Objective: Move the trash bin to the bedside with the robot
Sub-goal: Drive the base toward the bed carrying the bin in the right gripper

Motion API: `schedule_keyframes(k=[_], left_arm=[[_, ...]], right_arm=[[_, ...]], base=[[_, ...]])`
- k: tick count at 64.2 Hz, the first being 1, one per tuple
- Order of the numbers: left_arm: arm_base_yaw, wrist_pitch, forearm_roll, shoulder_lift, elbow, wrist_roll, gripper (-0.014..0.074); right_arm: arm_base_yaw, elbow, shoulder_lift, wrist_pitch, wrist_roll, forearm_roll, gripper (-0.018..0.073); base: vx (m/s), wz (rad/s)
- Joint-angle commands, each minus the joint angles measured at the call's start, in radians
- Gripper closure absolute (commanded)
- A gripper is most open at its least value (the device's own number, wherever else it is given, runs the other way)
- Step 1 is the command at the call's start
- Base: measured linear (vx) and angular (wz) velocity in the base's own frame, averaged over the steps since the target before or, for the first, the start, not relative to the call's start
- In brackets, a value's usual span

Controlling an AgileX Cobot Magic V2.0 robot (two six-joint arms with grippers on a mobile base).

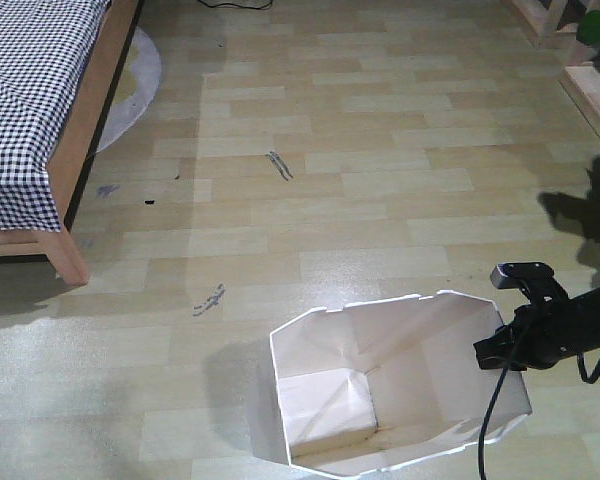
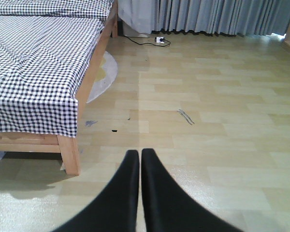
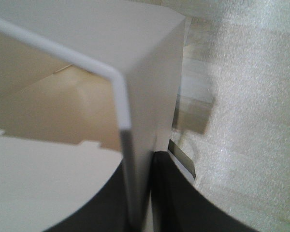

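Pinching the bin [image 1: 420, 345] at its right wall with the right gripper [image 3: 144, 193], one finger inside the rim and one outside. Idling with the left gripper [image 2: 138, 153], fingers pressed together on nothing, pointing over the floor [image 2: 222, 121] beside the bed [image 2: 38, 72]. Holding the bin tilted above bare floor, well apart from the bed at the upper left of the front view. Judging the step as transport: bin gripped, bedside not yet reached. Needing next a slow roll toward the bed, carrying the bin along, minding wall flex, slipping or tipping at so thin a pinch.
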Motion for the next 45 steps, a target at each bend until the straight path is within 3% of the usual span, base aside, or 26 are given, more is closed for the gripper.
schedule_keyframes(k=[1, 45], left_arm=[[-0.003, -0.066, -0.002, -0.014, 0.003, -0.004, 0.0603], [-0.003, -0.066, -0.002, -0.014, 0.003, -0.004, 0.0603]], right_arm=[[-0.003, -0.012, -0.063, 0.166, 0.005, 0.059, 0.0564], [-0.003, -0.012, -0.063, 0.166, 0.005, 0.058, 0.0564]], base=[[0.21, 0.09], [0.29, -0.03]])
